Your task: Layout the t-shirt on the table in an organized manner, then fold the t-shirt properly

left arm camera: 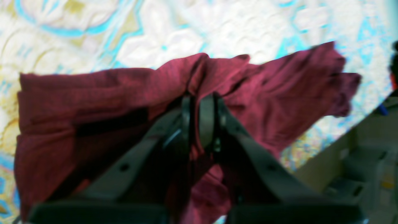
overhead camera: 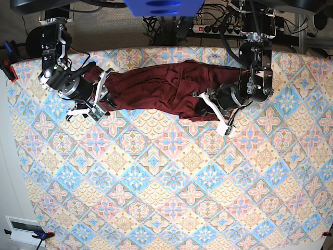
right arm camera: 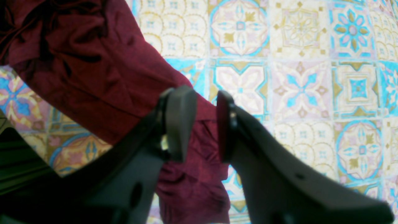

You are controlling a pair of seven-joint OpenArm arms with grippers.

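Note:
The dark maroon t-shirt [overhead camera: 156, 88] lies bunched and stretched in a long band across the far part of the patterned table [overhead camera: 171, 177]. At its right end in the base view, my left gripper [overhead camera: 200, 101] is shut on it. In the left wrist view, the left gripper [left arm camera: 198, 102] has its jaws almost together, pinching a fold of the t-shirt [left arm camera: 93, 93]. At the other end, my right gripper [overhead camera: 104, 96] is empty above the cloth. In the right wrist view, the right gripper [right arm camera: 206, 121] stands partly apart, with the gap empty and the t-shirt [right arm camera: 77, 62] lying below.
Cables and a power strip [overhead camera: 208, 28] lie beyond the table's far edge. Clamps [overhead camera: 6, 65] hold the tablecloth at the left edge. A white box [overhead camera: 23, 229] sits off the near left corner. Shelving [left arm camera: 357, 155] shows past the table edge in the left wrist view.

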